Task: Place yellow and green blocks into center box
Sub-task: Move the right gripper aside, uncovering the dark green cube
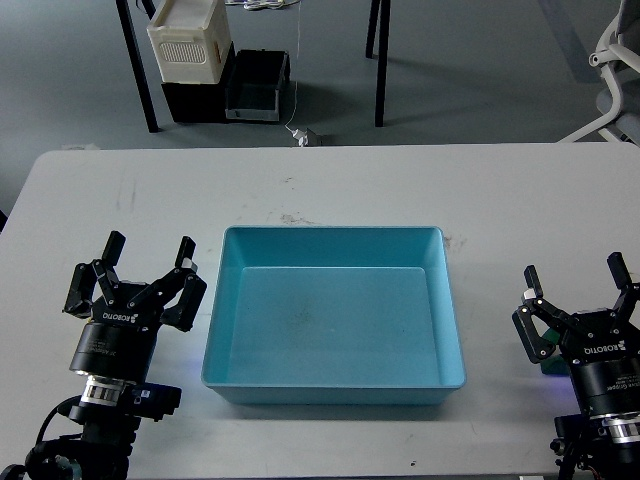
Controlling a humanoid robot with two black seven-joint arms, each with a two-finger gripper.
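Note:
The center box (225,330) is a shallow light blue tray in the middle of the white table, and it holds nothing. My left gripper (150,248) stands to its left, fingers spread open around nothing. On the tray's right side my right gripper (574,272) is also open and holds nothing. A sliver of the dark green block (549,366) peeks out on the table beside the right gripper's body, mostly hidden by it. The yellow block is out of view.
Beyond the table's far edge, on the floor, a white slotted crate (190,40) rests on a black bin (255,85). Black table legs (380,60) stand there too. A white office chair (615,60) is at the top right.

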